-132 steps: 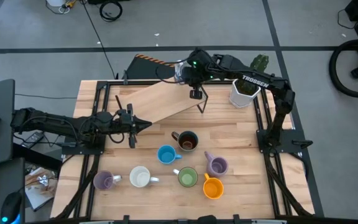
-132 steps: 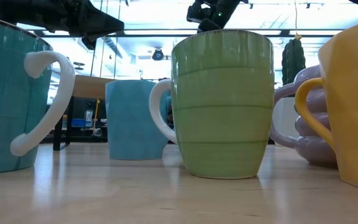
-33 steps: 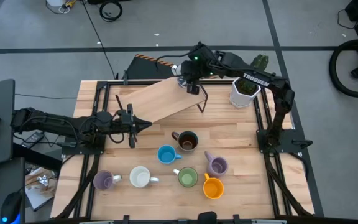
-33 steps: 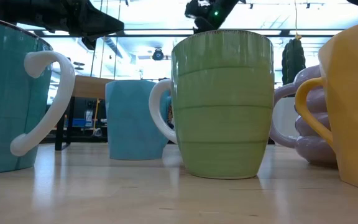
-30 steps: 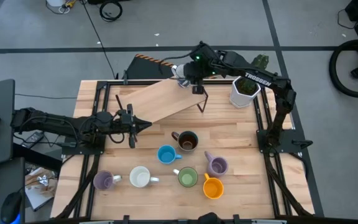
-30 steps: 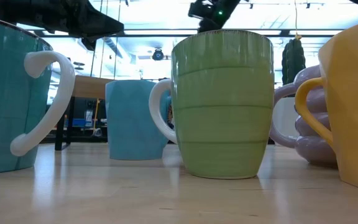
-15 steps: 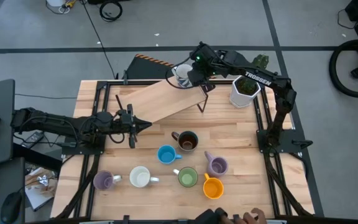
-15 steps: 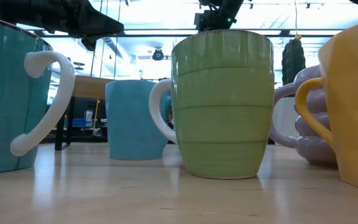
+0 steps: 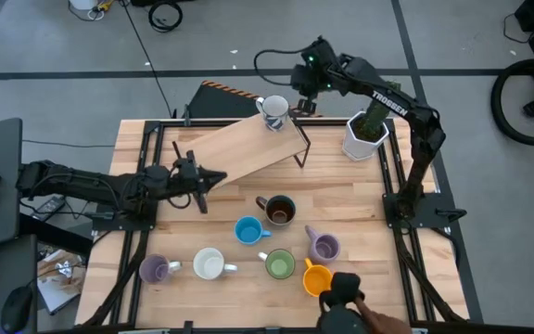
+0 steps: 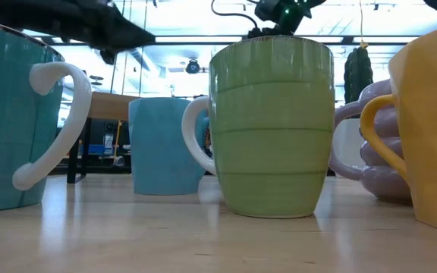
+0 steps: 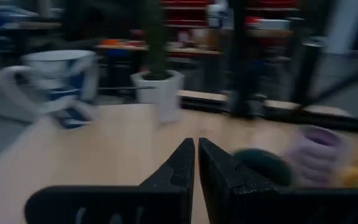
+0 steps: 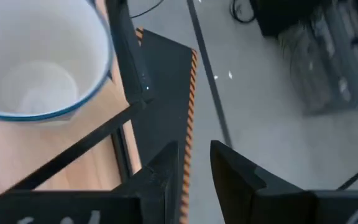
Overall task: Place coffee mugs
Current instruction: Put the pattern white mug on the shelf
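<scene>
A white mug with a blue rim stands upright on the far right corner of a raised wooden board; it also shows in the right wrist view. My right gripper hovers beyond it, past the table's far edge, its fingers slightly open and touching nothing. On the table's near half stand the dark brown, blue, green, orange and white mugs and two purple ones. My left gripper is shut and empty, over the board's near left end.
A white hexagonal pot with a cactus stands at the far right corner. A person's hand reaches in at the near edge beside the orange mug. Bare table lies between the board and the mugs. The low view shows the green mug close up.
My right gripper has let go of the white mug and drawn away up and toward the far right. The mug stays standing on the board's far right corner. My left gripper has shifted slightly. A person's hand has come in at the near edge.
</scene>
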`<state>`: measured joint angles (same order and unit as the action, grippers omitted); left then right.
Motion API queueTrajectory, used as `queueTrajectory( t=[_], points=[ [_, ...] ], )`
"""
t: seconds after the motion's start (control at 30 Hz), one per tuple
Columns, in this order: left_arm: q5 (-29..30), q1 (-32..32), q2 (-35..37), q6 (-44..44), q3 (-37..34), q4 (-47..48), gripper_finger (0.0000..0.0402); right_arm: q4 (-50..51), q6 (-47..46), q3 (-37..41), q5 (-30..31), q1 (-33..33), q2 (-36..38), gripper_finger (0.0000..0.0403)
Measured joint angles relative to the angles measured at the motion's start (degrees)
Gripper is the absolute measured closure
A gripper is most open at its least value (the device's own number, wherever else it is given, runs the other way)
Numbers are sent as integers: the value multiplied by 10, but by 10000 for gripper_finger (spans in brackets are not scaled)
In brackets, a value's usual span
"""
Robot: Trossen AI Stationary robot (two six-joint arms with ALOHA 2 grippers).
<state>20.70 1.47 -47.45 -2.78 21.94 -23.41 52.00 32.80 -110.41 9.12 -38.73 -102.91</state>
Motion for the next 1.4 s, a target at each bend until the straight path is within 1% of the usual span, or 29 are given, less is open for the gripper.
queueTrajectory(
  t=[0.1,0.17,0.23,0.33,0.53,0.63,0.7,0.83,1.07,1.27,1.4],
  points=[
    [4,-30,-29,2,19,-22,374,4,-31,0,-26,-5,0,304],
    [-1,-56,-53,5,44,-8,376,7,-44,0,-56,-6,0,304],
    [-17,-88,-77,14,70,8,379,6,-46,0,-69,-5,0,305],
    [-58,-139,-108,20,109,37,385,6,-55,0,-73,-4,0,306],
    [-176,-251,-175,34,177,60,388,9,-67,0,-76,-1,0,305],
    [-226,-295,-217,46,209,59,388,9,-71,0,-96,1,0,305],
    [-244,-315,-248,53,228,54,388,6,-69,4,-110,-3,0,305],
    [-248,-345,-311,65,266,34,388,4,-81,17,-137,-12,-1,305],
    [-248,-379,-405,61,323,13,388,-2,-121,47,-131,-7,-1,305],
    [-246,-386,-456,60,355,4,388,-8,-136,49,-133,0,-1,308],
    [-228,-387,-477,63,366,6,388,-7,-142,49,-133,10,-1,309]
  ],
)
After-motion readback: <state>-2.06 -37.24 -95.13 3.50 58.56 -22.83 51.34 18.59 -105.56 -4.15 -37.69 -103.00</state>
